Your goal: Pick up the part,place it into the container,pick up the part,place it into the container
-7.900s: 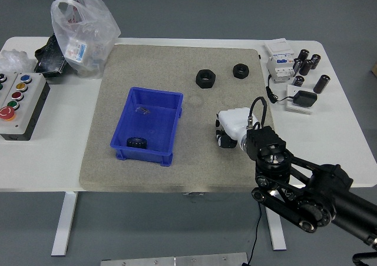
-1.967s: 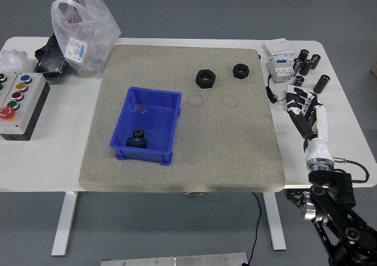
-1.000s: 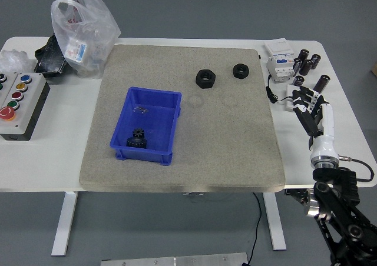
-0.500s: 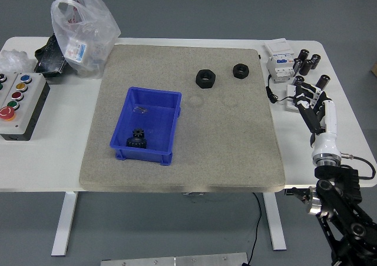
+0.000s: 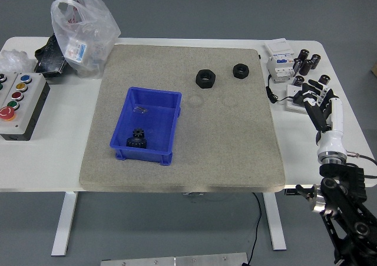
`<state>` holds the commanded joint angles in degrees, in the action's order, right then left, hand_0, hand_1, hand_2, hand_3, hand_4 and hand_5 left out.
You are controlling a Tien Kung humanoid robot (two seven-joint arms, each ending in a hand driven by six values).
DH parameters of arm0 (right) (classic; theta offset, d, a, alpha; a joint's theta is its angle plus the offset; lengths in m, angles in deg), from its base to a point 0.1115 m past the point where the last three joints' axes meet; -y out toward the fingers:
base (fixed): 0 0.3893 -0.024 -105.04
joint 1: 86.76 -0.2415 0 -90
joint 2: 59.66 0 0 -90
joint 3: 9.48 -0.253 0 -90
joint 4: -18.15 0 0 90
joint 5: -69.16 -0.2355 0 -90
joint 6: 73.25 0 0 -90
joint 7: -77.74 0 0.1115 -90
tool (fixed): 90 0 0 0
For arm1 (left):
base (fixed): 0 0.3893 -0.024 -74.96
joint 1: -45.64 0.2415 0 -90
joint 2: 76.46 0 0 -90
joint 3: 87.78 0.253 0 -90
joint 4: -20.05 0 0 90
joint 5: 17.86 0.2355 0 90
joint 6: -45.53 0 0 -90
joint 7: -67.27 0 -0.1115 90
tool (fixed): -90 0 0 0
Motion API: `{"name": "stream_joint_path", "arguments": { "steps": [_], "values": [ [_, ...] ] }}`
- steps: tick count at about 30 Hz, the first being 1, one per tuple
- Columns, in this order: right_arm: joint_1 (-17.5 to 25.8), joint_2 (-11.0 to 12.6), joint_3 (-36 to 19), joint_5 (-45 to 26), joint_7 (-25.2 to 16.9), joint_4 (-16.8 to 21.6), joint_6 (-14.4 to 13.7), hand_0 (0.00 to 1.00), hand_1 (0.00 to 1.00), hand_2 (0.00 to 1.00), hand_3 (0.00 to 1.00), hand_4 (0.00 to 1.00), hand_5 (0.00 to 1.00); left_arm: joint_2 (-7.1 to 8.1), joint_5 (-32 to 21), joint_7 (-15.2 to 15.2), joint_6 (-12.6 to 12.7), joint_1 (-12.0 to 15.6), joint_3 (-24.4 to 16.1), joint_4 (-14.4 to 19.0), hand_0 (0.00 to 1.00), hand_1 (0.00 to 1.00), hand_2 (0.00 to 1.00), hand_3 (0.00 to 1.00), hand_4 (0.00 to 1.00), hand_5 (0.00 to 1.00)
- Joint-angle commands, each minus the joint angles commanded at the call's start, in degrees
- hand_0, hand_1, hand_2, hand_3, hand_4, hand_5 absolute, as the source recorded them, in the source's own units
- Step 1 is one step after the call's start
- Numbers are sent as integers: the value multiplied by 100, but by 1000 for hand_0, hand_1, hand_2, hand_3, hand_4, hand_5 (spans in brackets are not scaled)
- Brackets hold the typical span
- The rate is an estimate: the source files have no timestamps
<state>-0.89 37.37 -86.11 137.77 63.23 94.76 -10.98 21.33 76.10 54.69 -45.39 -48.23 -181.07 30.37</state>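
Two black hex nut parts lie on the grey mat, one (image 5: pixel 206 77) near the mat's middle back and one (image 5: pixel 240 70) to its right. A blue container (image 5: pixel 147 125) sits on the mat's left half with two black parts inside at its near end. My right hand (image 5: pixel 320 104) is open and empty, fingers spread, over the table's right side, well to the right of the nuts. The left arm is out of view.
A button box (image 5: pixel 17 101) and a plastic bag (image 5: pixel 79 30) stand at the left. A white electrical module (image 5: pixel 280 60), black cylinders (image 5: pixel 306 59) and a black adapter lie at the back right, just beyond my right hand.
My right hand has left the mat and swung out to the table's right side, open and empty, holding still. A second black part has been added to the container.
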Motion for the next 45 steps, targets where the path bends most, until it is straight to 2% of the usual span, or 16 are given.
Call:
{"name": "stream_joint_path", "arguments": {
  "steps": [13, 36, 45],
  "values": [
    [-15, 17, -36, 437, 228, 99, -69, 613, 696, 727, 708, 772, 506, -15, 43, -12, 2, -3, -44, 0, 612, 605, 587, 620, 623, 336],
    [-23, 66, -35, 747, 412, 152, -102, 611, 693, 728, 709, 773, 496, 37, 60, -17, -5, 27, -50, 0, 612, 605, 587, 619, 623, 336],
    [-9, 47, -72, 913, 492, 206, -118, 609, 690, 728, 708, 772, 493, -4, 71, -21, 1, 33, -99, 0, 612, 605, 587, 619, 624, 337]
  ]
}}
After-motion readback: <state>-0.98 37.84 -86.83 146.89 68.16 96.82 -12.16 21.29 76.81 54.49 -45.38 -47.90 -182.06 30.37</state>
